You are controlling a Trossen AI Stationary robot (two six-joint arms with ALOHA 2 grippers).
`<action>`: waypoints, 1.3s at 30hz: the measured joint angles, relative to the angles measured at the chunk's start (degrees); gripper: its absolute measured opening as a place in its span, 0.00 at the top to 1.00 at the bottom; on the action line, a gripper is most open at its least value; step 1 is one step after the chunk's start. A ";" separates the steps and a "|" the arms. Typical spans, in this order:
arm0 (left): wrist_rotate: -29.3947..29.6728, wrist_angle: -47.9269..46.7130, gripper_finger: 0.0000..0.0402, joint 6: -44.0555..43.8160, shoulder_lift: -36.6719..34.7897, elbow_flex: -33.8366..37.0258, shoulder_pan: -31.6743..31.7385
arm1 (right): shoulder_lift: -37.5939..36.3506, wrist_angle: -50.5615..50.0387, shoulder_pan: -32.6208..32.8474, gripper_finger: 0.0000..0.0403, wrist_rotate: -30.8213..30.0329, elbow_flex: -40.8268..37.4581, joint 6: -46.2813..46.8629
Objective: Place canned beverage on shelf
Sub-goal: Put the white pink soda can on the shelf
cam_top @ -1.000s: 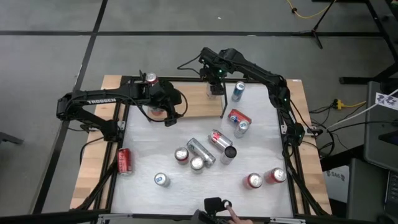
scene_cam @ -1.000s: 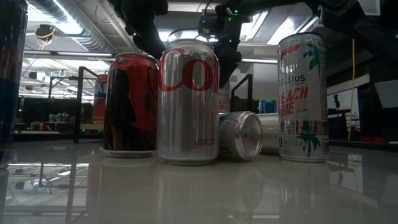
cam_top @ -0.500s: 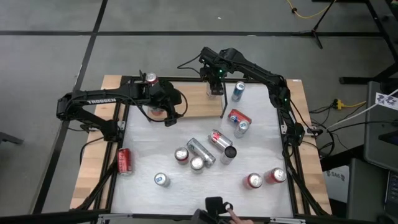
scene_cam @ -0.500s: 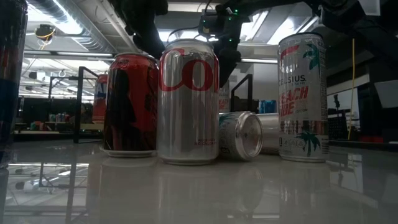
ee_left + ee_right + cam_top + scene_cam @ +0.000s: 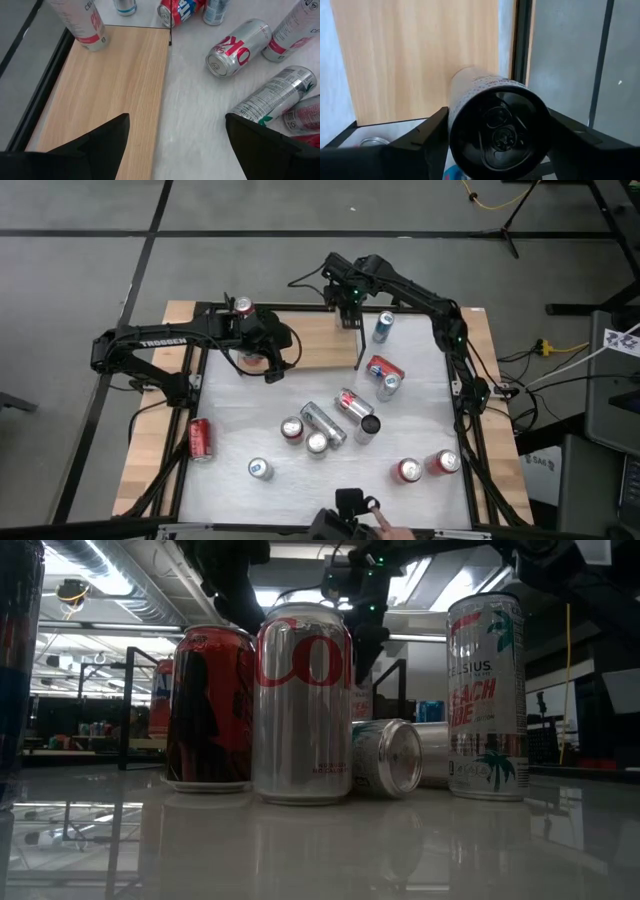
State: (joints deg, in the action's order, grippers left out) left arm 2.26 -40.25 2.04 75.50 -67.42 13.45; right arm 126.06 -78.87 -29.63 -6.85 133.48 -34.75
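Observation:
The shelf [image 5: 310, 345], a light wooden board with black rails, lies along the table's far edge. A tall white can with a black top [image 5: 495, 120] stands on its right end, also seen in the left wrist view [image 5: 80, 22]. My right gripper [image 5: 347, 308] is above this white can and shut on it. My left gripper [image 5: 270, 365] hangs open over the shelf's left part [image 5: 115, 90], nothing between its fingers. A red-topped can [image 5: 243, 306] stands at the shelf's far left corner. My right gripper pinches the white can between its two fingers, on opposite sides of the wall just below the top rim [image 5: 454, 107]. The fingers come steeply from above, pointing down. The can stands on its base on the shelf's wood.
Several cans are scattered on the white tabletop: a blue one [image 5: 383, 327] and a lying red-blue one [image 5: 383, 367] right of the shelf, a cluster of silver cans [image 5: 322, 420] mid-table, and red ones [image 5: 408, 470] near right. A person's hand [image 5: 375, 525] shows at the near edge.

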 joint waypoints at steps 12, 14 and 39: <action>0.00 0.00 0.20 0.01 0.00 -0.02 0.00 | 0.00 0.45 -2.42 0.35 0.81 -0.02 2.00; 0.00 0.00 0.20 0.02 0.00 -0.01 0.00 | 0.00 0.77 -2.31 0.35 1.08 -0.04 2.02; 0.00 0.00 0.20 0.00 0.00 -0.02 0.00 | 0.07 1.83 -2.27 0.35 1.46 -0.08 1.48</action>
State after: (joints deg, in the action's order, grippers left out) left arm 2.26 -40.25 2.04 75.50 -67.44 13.45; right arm 126.13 -77.04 -31.90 -5.39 133.40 -33.28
